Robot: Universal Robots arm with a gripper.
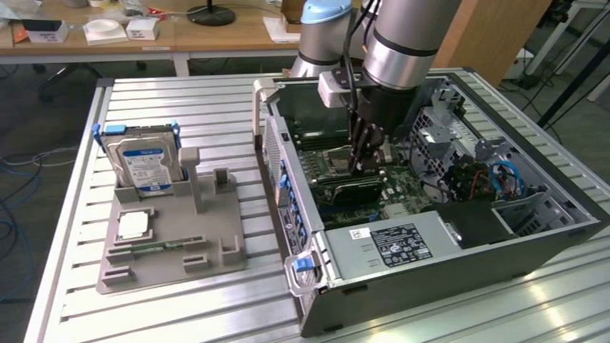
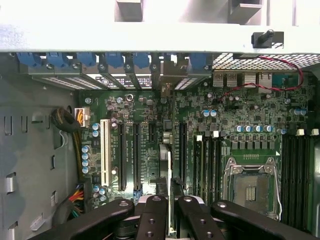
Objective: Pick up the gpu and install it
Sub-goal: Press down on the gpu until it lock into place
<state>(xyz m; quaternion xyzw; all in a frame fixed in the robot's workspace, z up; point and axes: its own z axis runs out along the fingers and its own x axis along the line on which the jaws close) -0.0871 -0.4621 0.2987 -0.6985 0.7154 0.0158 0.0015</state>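
Note:
My gripper [image 1: 367, 166] is down inside the open computer case [image 1: 286, 164], just over the motherboard [image 1: 405, 193]. Its fingers [image 2: 152, 210] stand close together, shut on the gpu [image 2: 168, 170], a thin dark card that the wrist view shows edge-on between them. The card lines up with the long black expansion slots [image 2: 136, 155] and points toward the blue-clipped bracket openings [image 2: 150, 65] in the case's rear wall. In the exterior view the gpu [image 1: 351, 189] is a dark slab right under the fingers, low against the board. Whether it sits in a slot I cannot tell.
On the exterior view's left, a grey holder [image 1: 171, 250] carries a silver hard drive [image 1: 143, 161], a square chip [image 1: 133, 225] and a narrow green memory stick [image 1: 153, 246]. The CPU socket [image 2: 250, 182], memory slots [image 2: 210, 160], power supply [image 1: 401, 243] and cables [image 2: 75, 195] crowd around the gripper.

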